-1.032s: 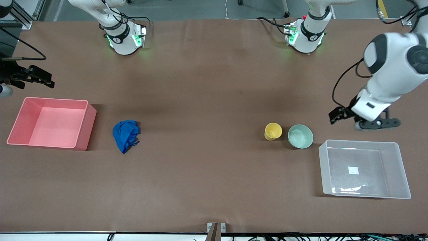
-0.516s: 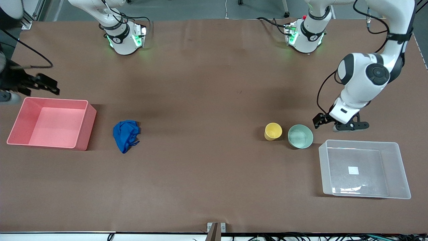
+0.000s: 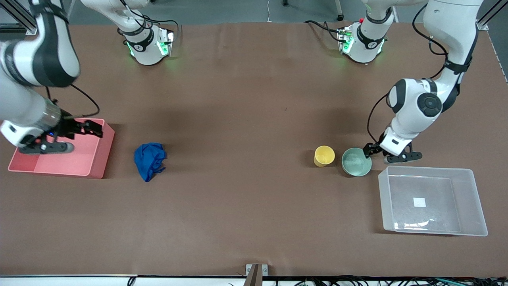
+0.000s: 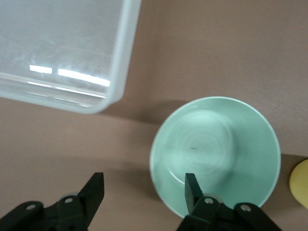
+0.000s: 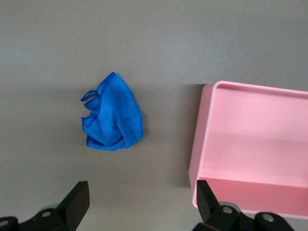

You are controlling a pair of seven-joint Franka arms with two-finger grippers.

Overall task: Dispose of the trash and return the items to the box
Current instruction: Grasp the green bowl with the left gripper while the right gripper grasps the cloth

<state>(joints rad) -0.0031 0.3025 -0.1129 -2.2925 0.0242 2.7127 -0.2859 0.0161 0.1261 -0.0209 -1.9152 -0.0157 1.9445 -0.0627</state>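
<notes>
The blue wad of trash (image 3: 149, 159) lies on the table beside the pink bin; it also shows in the right wrist view (image 5: 113, 115). The yellow cup (image 3: 324, 155) and the mint-green bowl (image 3: 356, 161) stand side by side next to the clear box (image 3: 428, 169). My left gripper (image 3: 368, 150) is open and low at the bowl's rim, on the side toward the clear box. In the left wrist view (image 4: 144, 192) one finger is over the bowl (image 4: 216, 149) and the other over bare table. My right gripper (image 3: 95, 129) is open and empty over the pink bin's end toward the wad.
The pink opaque bin (image 3: 101, 153) stands at the right arm's end of the table and shows in the right wrist view (image 5: 250, 144). The clear box (image 4: 62, 48) has a small white label (image 3: 419, 202) on its floor. The yellow cup's edge (image 4: 301, 183) shows beside the bowl.
My left gripper has come down from beside the clear box to the bowl's rim. My right gripper has swung in from the table's end to over the pink bin.
</notes>
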